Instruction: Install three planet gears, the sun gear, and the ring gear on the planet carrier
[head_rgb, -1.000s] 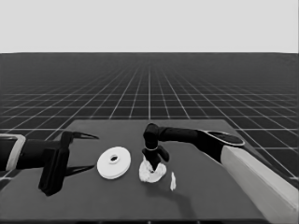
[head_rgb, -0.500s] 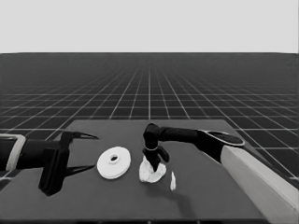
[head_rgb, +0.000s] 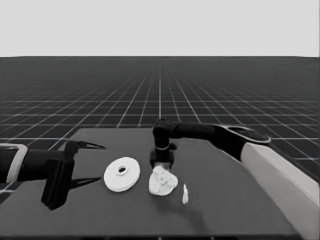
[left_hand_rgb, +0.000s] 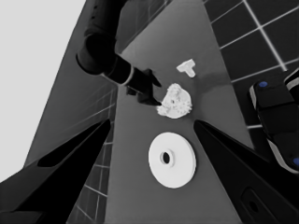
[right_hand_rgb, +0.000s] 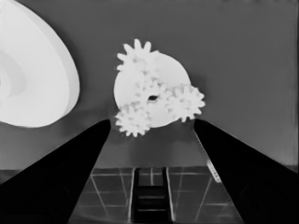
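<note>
The right gripper (head_rgb: 162, 167) is hovering over the smaller round part (right_hand_rgb: 149, 95), fingers apart and holding nothing. Four gears (right_hand_rgb: 186, 103) are sitting on it, mostly hiding it. The left gripper (head_rgb: 82, 165) is waiting, open, beside the larger round part (head_rgb: 121, 174).

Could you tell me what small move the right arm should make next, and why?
Probably lift clear and move toward the small T-shaped piece. The right gripper hovers open and empty just behind the smaller round part, which already carries gears around its centre, while the T-shaped piece lies apart and untouched. The left gripper waits at the table's left end.
</note>
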